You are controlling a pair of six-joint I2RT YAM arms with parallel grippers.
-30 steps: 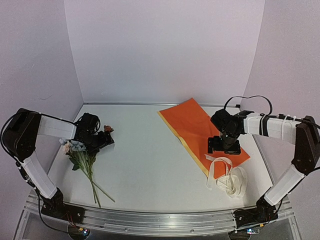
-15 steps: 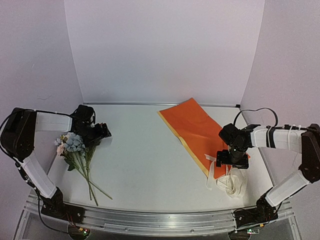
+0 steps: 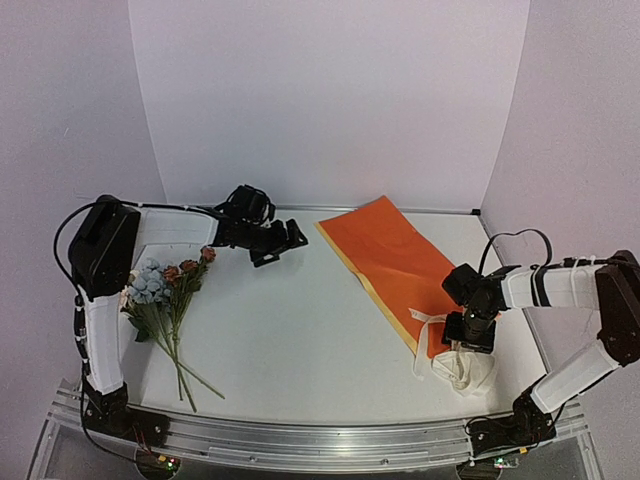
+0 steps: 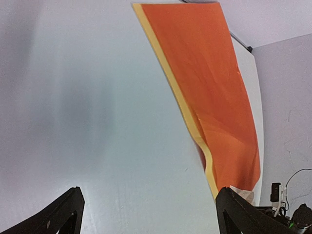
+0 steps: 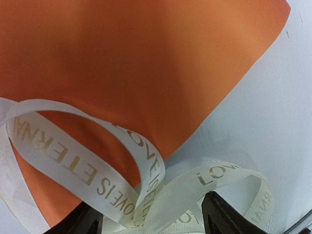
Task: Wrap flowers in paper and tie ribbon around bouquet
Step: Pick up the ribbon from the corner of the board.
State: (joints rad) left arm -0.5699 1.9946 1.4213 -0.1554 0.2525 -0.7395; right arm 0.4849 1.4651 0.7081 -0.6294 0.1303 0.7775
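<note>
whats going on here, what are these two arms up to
Two robot arms are at the start of a flower-wrapping job. The flowers lie loose on the table at the left, unwrapped. The left gripper hangs open over bare table, facing the orange paper and holding nothing. The right gripper is down at the ribbon piled by the paper's near corner, jaws apart with loops between them; no grip shows yet.
</note>
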